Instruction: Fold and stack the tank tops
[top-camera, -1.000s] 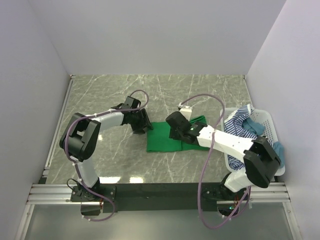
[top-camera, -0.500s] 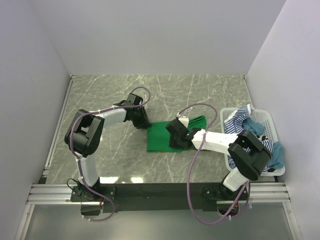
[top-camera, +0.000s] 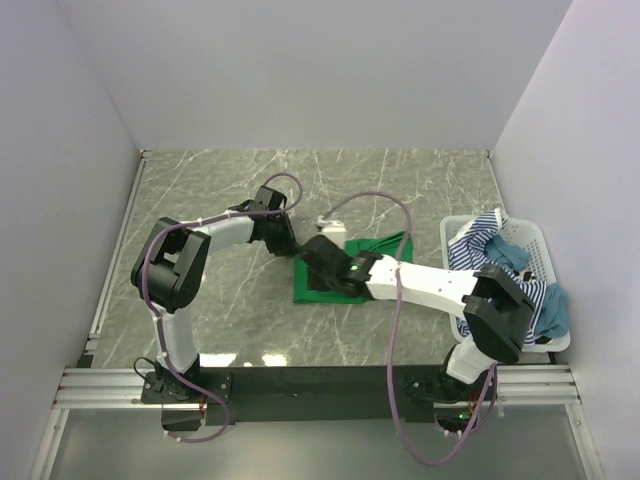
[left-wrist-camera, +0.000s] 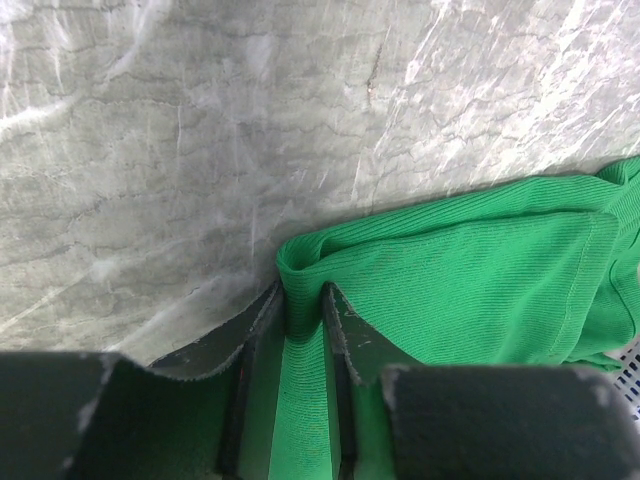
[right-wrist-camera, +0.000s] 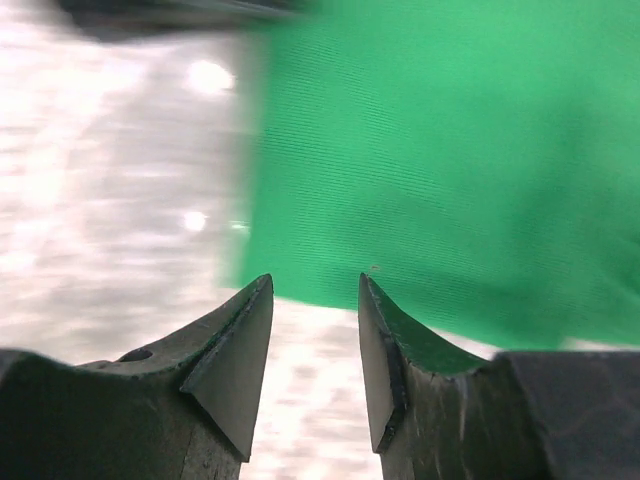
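Note:
The bright green tank top (top-camera: 310, 288) lies flat on the marble table, near the middle. My left gripper (top-camera: 290, 250) is at its upper left corner. In the left wrist view this gripper (left-wrist-camera: 303, 296) is shut on a raised fold of the green tank top (left-wrist-camera: 470, 280). My right gripper (top-camera: 310, 262) hovers over the left part of the garment. In the right wrist view it (right-wrist-camera: 315, 285) stands open at the edge of the green tank top (right-wrist-camera: 450, 150), with only bare table between its fingers. A striped tank top (top-camera: 480, 240) and a teal one (top-camera: 555, 310) lie in the basket.
The white slatted basket (top-camera: 545, 240) stands at the table's right edge, with cloth hanging over its rim. Grey walls close in the left, back and right sides. A metal rail runs along the near edge by the arm bases.
The left gripper has closed on the green top's corner. The right arm has swept left across the garment, from its middle to its left part, and its jaws have widened.

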